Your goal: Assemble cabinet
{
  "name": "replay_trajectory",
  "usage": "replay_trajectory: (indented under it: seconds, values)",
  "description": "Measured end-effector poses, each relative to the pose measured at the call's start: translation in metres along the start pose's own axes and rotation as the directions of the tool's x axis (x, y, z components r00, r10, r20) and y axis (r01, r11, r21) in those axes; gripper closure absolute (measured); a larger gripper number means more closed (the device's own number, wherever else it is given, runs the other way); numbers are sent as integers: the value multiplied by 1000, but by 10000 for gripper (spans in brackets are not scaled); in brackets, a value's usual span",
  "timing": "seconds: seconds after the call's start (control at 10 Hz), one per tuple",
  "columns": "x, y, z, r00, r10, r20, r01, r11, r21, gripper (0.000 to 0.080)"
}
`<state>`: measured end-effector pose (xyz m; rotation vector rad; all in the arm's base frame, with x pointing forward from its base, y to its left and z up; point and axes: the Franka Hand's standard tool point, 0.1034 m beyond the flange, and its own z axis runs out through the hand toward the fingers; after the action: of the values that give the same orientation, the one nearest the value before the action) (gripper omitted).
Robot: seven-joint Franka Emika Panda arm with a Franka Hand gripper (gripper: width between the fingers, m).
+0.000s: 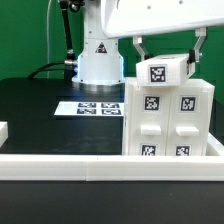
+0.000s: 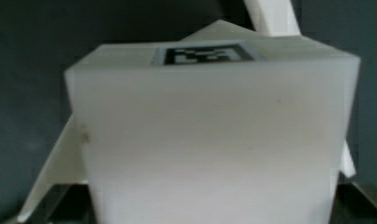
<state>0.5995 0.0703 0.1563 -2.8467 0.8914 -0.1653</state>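
the gripper [image 1: 168, 58] has its jaws closed on a small tagged white block [image 1: 162, 71], seemingly touching the top of the cabinet [image 1: 168, 118]. black-and-white square tags mark the cabinet; no readable writing. the marker board [image 1: 88, 108] lies behind it, the border rail [image 1: 100, 164] in front.

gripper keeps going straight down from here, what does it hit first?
The gripper already holds a small white tagged block. Straight down, that block would likely meet the cabinet top first; the gap between them is unclear.
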Motion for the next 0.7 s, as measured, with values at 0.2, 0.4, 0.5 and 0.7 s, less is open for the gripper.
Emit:
replay_trajectory:
  seconds: [0.2,0.4,0.5,0.7]
  values:
    - [-1,-2,1,977,211,6,-211,977,9,238]
    - [-3,-4,1,928,371,17,-372,928,16,238]
    - [-3,-5,1,904,427,21,-428,904,18,238]
    - [-5,-7,2,781,623,38,-624,781,19,238]
